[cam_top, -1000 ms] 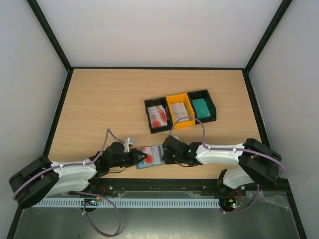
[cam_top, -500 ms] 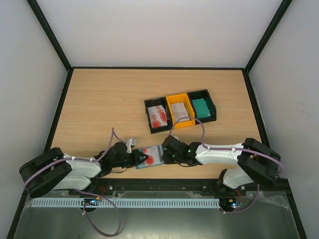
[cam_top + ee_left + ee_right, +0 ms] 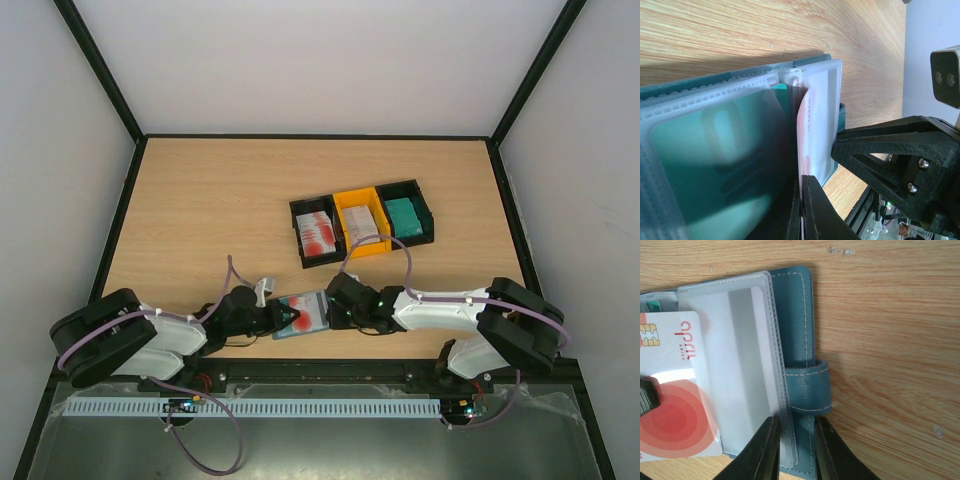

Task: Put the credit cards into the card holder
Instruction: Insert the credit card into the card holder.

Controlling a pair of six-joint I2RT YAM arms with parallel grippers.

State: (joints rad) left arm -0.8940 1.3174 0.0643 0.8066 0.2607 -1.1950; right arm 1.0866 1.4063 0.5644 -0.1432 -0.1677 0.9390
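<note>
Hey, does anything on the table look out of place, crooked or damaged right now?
Nothing looks spilled or damaged. The one oddity is a red-and-white card, pinched in the left gripper. It lies partway across the open card holder and is not tucked fully inside the clear sleeve.

The left arm (image 3: 130, 340) has swung its elbow rightward, bunching up behind the left hand (image 3: 284, 318).
</note>
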